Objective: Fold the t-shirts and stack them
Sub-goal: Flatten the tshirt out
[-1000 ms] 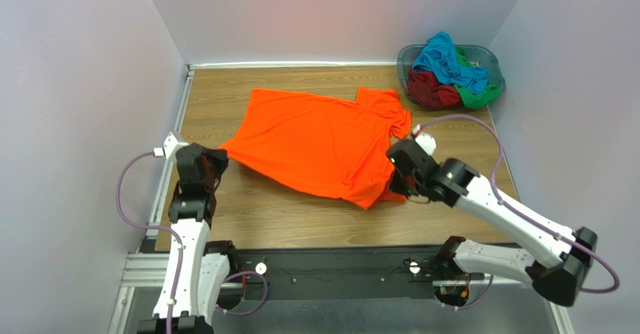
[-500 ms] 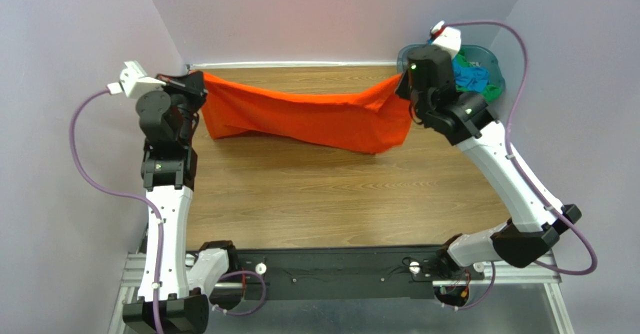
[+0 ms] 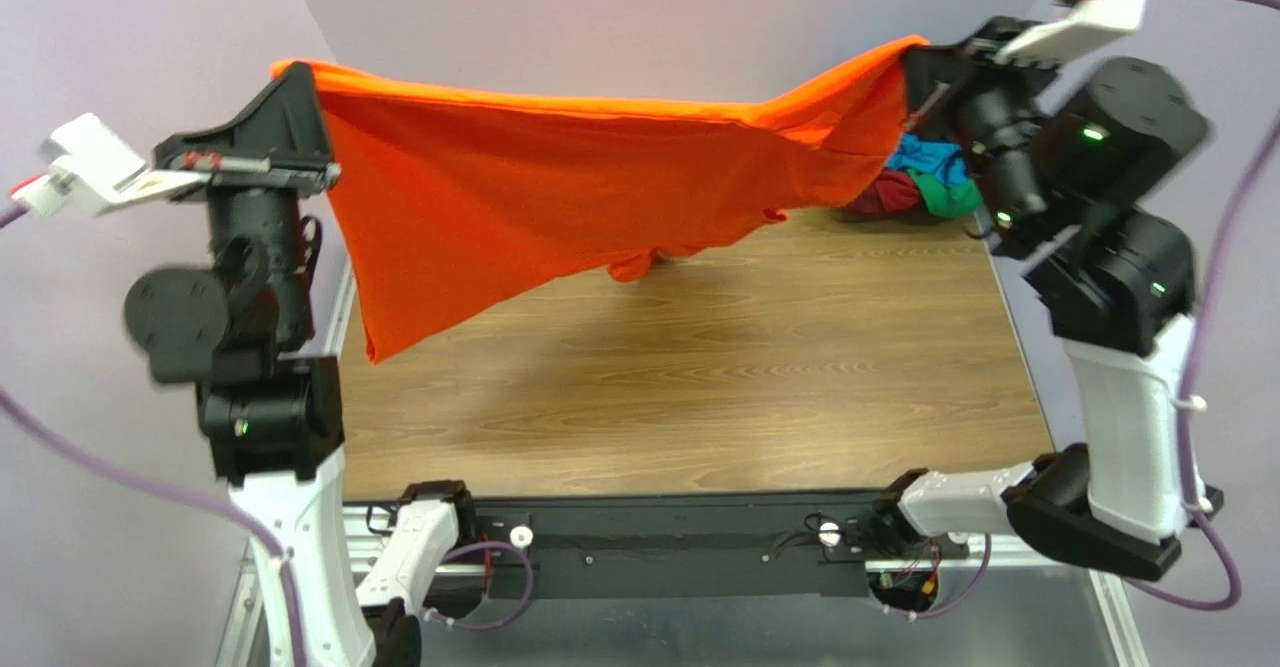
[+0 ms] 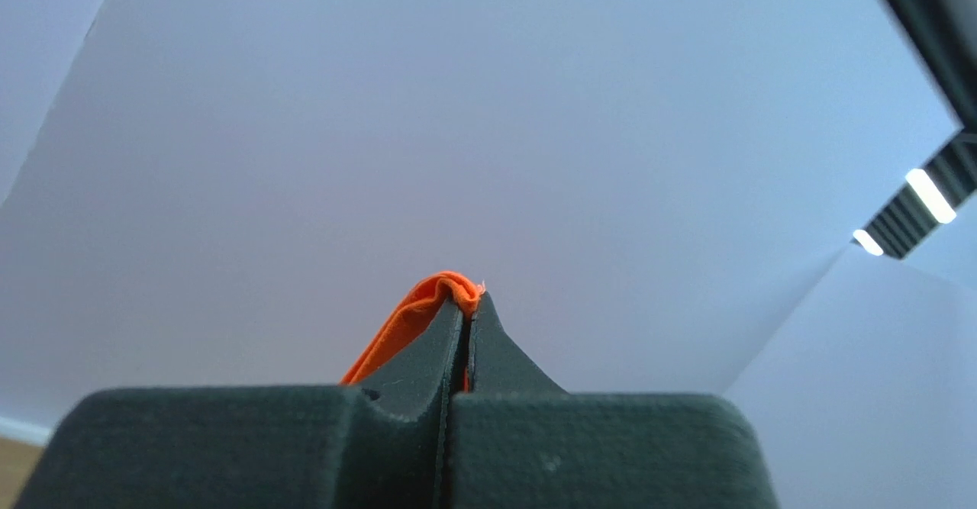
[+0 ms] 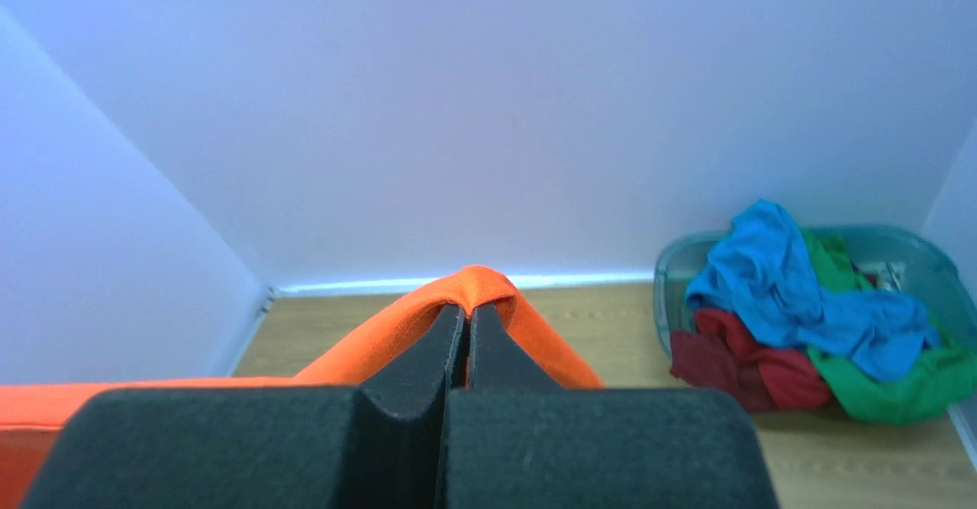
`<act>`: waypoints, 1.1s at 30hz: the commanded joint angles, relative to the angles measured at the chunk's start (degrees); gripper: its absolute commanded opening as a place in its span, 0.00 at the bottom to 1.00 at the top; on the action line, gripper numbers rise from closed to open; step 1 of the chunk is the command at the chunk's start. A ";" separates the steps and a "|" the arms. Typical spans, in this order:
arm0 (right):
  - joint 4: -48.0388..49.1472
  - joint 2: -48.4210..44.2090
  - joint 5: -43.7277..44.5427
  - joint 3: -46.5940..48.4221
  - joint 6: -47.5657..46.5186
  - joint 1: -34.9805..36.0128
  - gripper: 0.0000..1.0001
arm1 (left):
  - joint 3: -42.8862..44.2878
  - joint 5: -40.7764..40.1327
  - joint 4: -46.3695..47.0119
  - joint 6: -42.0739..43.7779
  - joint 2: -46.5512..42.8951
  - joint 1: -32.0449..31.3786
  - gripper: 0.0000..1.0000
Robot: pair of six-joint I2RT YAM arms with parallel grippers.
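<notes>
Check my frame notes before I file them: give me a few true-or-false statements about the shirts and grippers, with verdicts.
1. The left gripper and right gripper each pinch the orange t-shirt. True.
2. The orange t-shirt lies flat on the table. False: it hangs stretched between the two grippers.
3. The turquoise shirt lies in the basket. True.
4. The right gripper is open. False: it is shut on orange cloth.
</notes>
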 commanded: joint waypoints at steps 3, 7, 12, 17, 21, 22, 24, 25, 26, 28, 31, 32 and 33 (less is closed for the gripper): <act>1.48 -4.49 -8.75 6.00 -5.54 -0.26 0.01 | 5.94 3.91 -0.97 2.12 -6.01 -0.16 0.00; 1.57 -6.25 -13.06 9.69 -6.24 -0.26 0.01 | 10.42 7.61 -2.99 2.12 -6.37 -0.07 0.00; 2.01 -6.34 -9.92 10.31 -7.38 -0.26 0.01 | 10.17 9.03 -3.44 1.16 -6.54 -0.07 0.00; 4.46 -4.50 -0.60 7.33 -11.50 -0.26 0.01 | 4.74 8.50 -3.35 0.37 -6.02 -0.07 0.00; 7.54 -1.17 12.12 1.36 -14.66 -0.26 0.01 | -4.23 6.84 -1.33 -0.51 -5.49 -0.07 0.00; 7.72 -0.37 14.51 0.04 -15.03 -0.26 0.01 | -6.25 5.01 -1.06 -0.95 -5.40 -0.07 0.00; 10.17 1.56 18.64 -6.28 -16.25 -0.17 0.01 | -12.84 2.71 0.16 -0.95 -4.18 -0.08 0.00; 11.40 2.18 18.75 -8.74 -16.35 -0.52 0.01 | -15.30 2.79 0.60 -1.39 -3.47 -0.07 0.00; 13.94 2.53 18.58 -14.07 -16.26 -0.87 0.01 | -20.20 0.44 1.48 -1.65 -2.77 -0.07 0.00; 15.45 4.73 15.16 -18.49 -14.60 -3.41 0.01 | -25.14 1.12 5.26 -2.27 0.65 -0.07 0.00; 18.43 9.19 8.22 -26.67 -11.17 -8.67 0.01 | -34.01 -0.27 12.08 -2.45 7.67 -0.16 0.00; 19.32 11.31 6.90 -28.08 -10.47 -9.91 0.01 | -34.91 -1.07 13.95 -2.19 9.96 -0.08 0.00; 20.11 13.42 3.41 -29.92 -10.37 -11.75 0.01 | -35.45 -1.43 17.45 -0.70 15.64 -0.16 0.00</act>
